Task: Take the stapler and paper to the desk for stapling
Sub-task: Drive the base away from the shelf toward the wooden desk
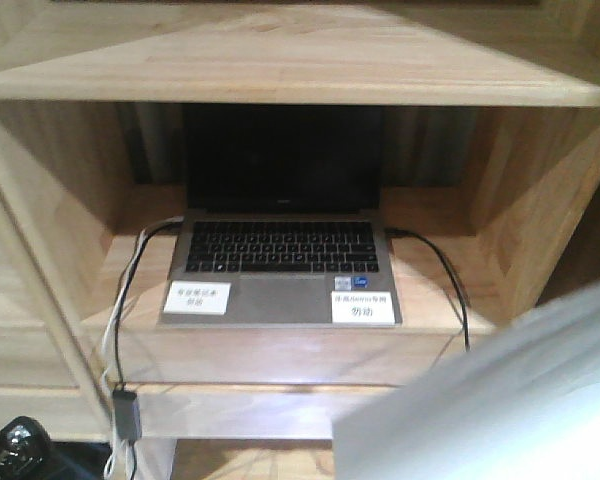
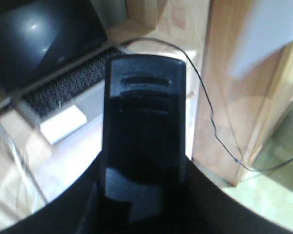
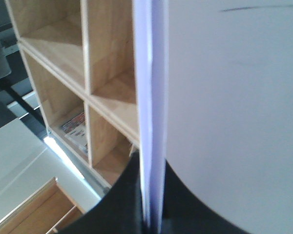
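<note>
My left gripper [image 2: 144, 200] is shut on the black stapler [image 2: 144, 112], which stands up between the fingers and fills the middle of the left wrist view, in front of the shelf unit. The stapler's orange-red patch is hidden. My right gripper [image 3: 154, 217] is shut on the edge of the white paper [image 3: 234, 107], held up in the air. The paper also shows at the front view's lower right [image 1: 500, 400] and the left wrist view's upper right [image 2: 263, 34]. The desk is out of view.
A wooden shelf unit [image 1: 280, 70] faces me, holding an open laptop [image 1: 280, 250] with white labels [image 1: 363, 307] and black cables [image 1: 450, 275]. The right wrist view shows more shelf compartments [image 3: 107, 73], one with a magazine [image 3: 75, 129], and the floor [image 3: 19, 151].
</note>
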